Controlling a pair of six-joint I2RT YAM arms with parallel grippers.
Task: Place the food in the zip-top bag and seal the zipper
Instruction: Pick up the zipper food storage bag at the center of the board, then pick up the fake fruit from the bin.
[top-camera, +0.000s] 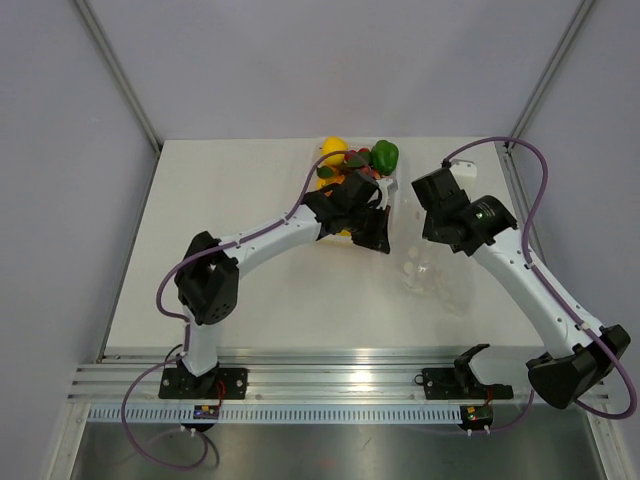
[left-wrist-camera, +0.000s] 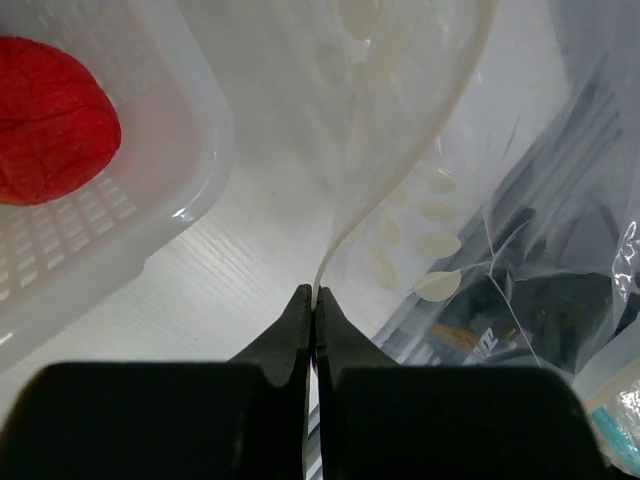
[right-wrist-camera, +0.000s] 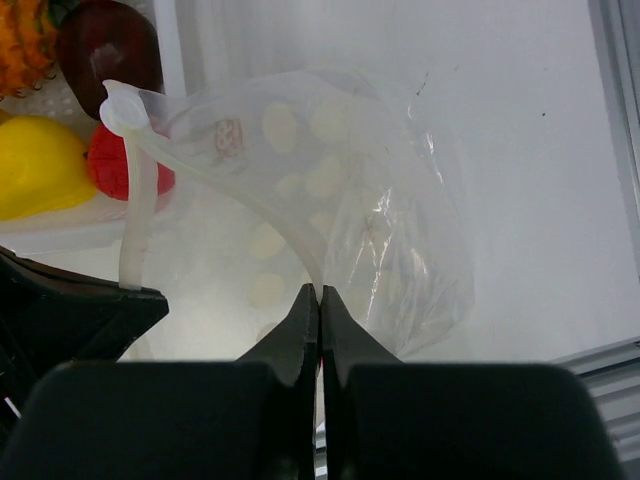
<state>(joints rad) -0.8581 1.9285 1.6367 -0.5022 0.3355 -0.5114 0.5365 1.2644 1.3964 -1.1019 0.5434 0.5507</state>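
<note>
**A:** Why are both arms on the zip-top bag (right-wrist-camera: 400, 260) and neither on the food (right-wrist-camera: 40, 165)?

**B:** My guess is they're opening the mouth first. The left fingers (left-wrist-camera: 312, 303) are clamped tight on the zipper (left-wrist-camera: 425, 150), with the thin strip coming straight out from between their tips. The right fingers (right-wrist-camera: 318, 296) are pinched on the same strip further round.

**A:** So one rim held at two places?

**B:** Yes. In the right wrist view the strip arcs up from the right fingers and loops back down to the left arm's dark fingers at the lower left. That bowed loop looks like the mouth, so I'd judge they mean to draw it open.

**A:** And the bag's body?

**B:** It sags crumpled on the bench (top-camera: 250, 300), between the two arms and just beside the tray (left-wrist-camera: 190, 170). I can see nothing inside it.

**A:** Where's the food, then?

**B:** All in the tray at the far side of the bench. There's a red piece (left-wrist-camera: 50, 120) in the corner nearest the left fingers, and yellow, dark purple (right-wrist-camera: 105, 45) and green (top-camera: 385, 155) ones behind it. Keeping the mouth next to the tray makes for a short carry.

**A:** What could go wrong?

**B:** With both arms occupied, one has to let go to fetch anything, and that limp film may fold shut once it does
</note>
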